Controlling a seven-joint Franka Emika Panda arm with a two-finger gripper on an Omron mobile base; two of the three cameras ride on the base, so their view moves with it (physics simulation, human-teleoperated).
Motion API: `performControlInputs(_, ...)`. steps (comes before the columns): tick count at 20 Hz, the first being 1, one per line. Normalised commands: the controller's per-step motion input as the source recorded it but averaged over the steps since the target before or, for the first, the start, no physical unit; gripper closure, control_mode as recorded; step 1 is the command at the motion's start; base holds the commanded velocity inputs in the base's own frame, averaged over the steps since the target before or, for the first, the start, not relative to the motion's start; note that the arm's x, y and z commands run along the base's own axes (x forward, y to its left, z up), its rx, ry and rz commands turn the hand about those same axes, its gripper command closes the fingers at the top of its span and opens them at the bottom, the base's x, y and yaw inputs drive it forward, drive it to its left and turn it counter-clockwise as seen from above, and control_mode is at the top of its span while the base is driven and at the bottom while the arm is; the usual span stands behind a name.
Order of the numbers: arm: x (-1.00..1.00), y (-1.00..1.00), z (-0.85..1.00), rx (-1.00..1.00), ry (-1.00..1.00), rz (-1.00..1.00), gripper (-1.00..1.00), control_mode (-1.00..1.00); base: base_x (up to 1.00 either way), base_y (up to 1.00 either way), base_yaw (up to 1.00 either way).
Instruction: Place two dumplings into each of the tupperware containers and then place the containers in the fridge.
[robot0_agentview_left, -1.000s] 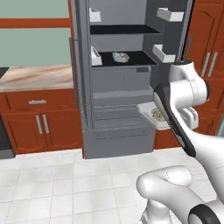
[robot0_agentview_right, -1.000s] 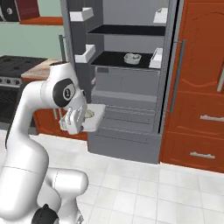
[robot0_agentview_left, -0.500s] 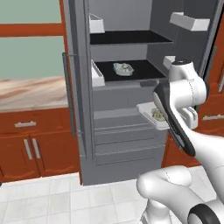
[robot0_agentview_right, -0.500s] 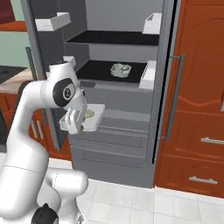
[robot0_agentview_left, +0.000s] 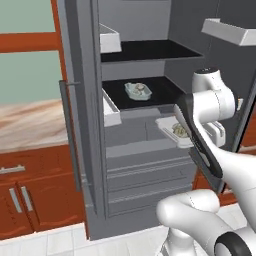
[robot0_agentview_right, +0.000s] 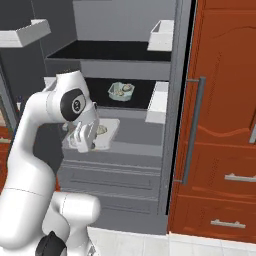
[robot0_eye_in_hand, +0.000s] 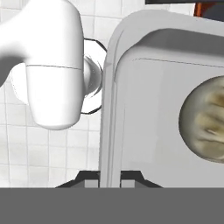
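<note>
Pale grey and shallow, the rectangular tupperware tub (robot0_eye_in_hand: 166, 109) sits pinched by its rim in your claw (robot0_eye_in_hand: 109, 177), fingers pressed together on the near wall. A lumpy beige dumpling (robot0_eye_in_hand: 204, 119) lies inside it, well out from the claw. You're holding that tub (robot0_agentview_right: 102, 134) level in front of the tall grey metal fridge (robot0_agentview_left: 145, 100), just below the black middle shelf (robot0_agentview_right: 137, 95), where the pale blue tub (robot0_agentview_right: 120, 91) already rests with dumplings in it.
</note>
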Motion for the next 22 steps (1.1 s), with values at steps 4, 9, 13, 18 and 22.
performControlInputs(4, 0.00, 0.00, 0.00, 0.00, 0.00, 0.00, 1.00, 1.00, 0.53, 0.13, -0.22)
performControlInputs(9, 0.00, 0.00, 0.00, 0.00, 0.00, 0.00, 1.00, 1.00, 0.49, 0.12, -0.20)
performControlInputs(13, 0.00, 0.00, 0.00, 0.00, 0.00, 0.00, 1.00, 1.00, 0.47, 0.31, -0.06)
performControlInputs(18, 0.00, 0.00, 0.00, 0.00, 0.00, 0.00, 1.00, 1.00, 0.49, 0.30, 0.10)
performControlInputs(22, 0.00, 0.00, 0.00, 0.00, 0.00, 0.00, 1.00, 1.00, 0.56, -0.18, 0.19)
